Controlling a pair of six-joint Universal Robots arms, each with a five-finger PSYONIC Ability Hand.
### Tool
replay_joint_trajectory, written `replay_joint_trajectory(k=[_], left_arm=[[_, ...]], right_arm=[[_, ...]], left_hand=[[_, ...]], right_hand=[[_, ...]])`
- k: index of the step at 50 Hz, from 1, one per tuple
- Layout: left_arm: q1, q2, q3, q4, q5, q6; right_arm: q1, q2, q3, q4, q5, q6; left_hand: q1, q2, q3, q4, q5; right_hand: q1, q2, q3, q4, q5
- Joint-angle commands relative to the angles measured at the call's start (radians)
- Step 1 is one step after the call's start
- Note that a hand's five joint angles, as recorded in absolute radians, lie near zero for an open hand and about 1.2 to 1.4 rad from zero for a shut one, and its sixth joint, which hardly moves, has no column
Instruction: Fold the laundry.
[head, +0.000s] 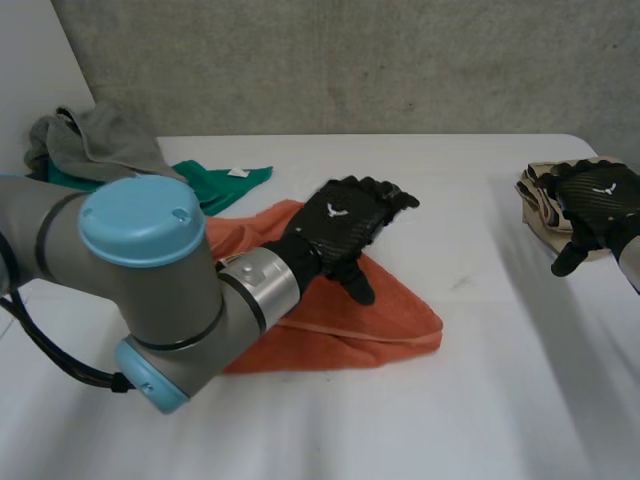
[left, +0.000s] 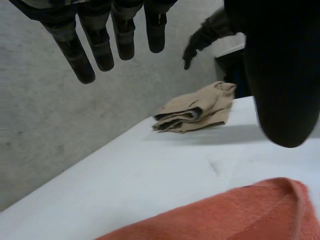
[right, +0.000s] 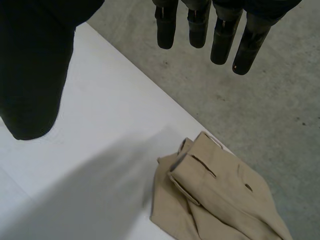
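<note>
At the upper left of the frame in the head view, a grey cloth (head: 100, 140) lies crumpled on the tabletop (head: 480, 400). A green cloth (head: 225, 185) spreads out from beneath it. Both appear unfolded.

Centre left, the orange towel (head: 330, 320) lies flat. Its right edge is rounded and doubled, which suggests one fold is done. The left hand (head: 345, 225) is over the towel's far edge, fingers straight and relaxed, holding nothing. It does not touch the towel.

At the right edge of the frame, a beige garment (head: 533, 200) lies as a compact folded stack near the tabletop's far corner. The right hand (head: 595, 200) hangs above it, fingers extended, holding nothing.

Assessment: the beige garment looks finished, the orange towel is partly folded, and the grey and green cloths are not yet folded. The task is judged to be roughly at its midpoint.
</note>
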Motion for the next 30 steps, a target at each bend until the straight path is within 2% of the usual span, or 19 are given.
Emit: replay_joint_trajectory(k=[1, 2, 5, 8, 14, 19, 22, 25, 30], left_arm=[[0.143, 0.165, -0.061, -0.085, -0.219, 0.039], [0.161, 0.195, -0.077, -0.108, -0.27, 0.063], [0.181, 0.232, -0.127, -0.136, -0.327, 0.137], [0.212, 0.237, -0.166, -0.136, -0.332, 0.204], [0.349, 0.219, -0.23, -0.125, -0.316, 0.406], [0.408, 0.105, -0.213, -0.101, -0.244, 0.455], [0.448, 0.036, -0.189, -0.104, -0.18, 0.453], [0.455, 0.01, -0.19, -0.113, -0.11, 0.447], [0.435, 0.019, -0.216, -0.111, -0.043, 0.42]], right_arm=[[0.117, 0.008, -0.056, 0.014, -0.005, -0.001], [0.134, 0.008, -0.065, 0.019, -0.007, -0.001], [0.189, 0.016, -0.105, 0.075, -0.031, -0.001], [0.228, 0.037, -0.139, 0.14, -0.051, 0.001], [0.362, 0.093, -0.205, 0.266, -0.058, 0.007], [0.467, 0.16, -0.217, 0.252, -0.018, 0.028], [0.522, 0.223, -0.228, 0.22, 0.044, 0.045], [0.562, 0.286, -0.232, 0.183, 0.099, 0.039], [0.577, 0.331, -0.234, 0.144, 0.165, 0.047]], left_hand=[[0.048, 0.018, 0.015, 0.023, 0.028], [0.048, 0.018, 0.015, 0.023, 0.028], [0.042, 0.012, 0.009, 0.017, 0.022], [0.045, 0.015, 0.012, 0.02, 0.025], [0.065, 0.036, 0.032, 0.041, 0.045], [0.086, 0.056, 0.053, 0.061, 0.066], [0.118, 0.089, 0.085, 0.094, 0.098], [0.136, 0.106, 0.103, 0.111, 0.116], [0.127, 0.098, 0.094, 0.103, 0.107]], right_hand=[[-0.025, -0.043, -0.039, -0.059, -0.063], [-0.025, -0.043, -0.039, -0.059, -0.063], [-0.025, -0.043, -0.039, -0.059, -0.063], [-0.025, -0.043, -0.039, -0.059, -0.063], [-0.025, -0.043, -0.039, -0.059, -0.063], [-0.025, -0.043, -0.039, -0.059, -0.063], [-0.025, -0.043, -0.039, -0.059, -0.063], [-0.006, -0.024, -0.02, -0.04, -0.044], [0.047, 0.029, 0.033, 0.013, 0.009]])
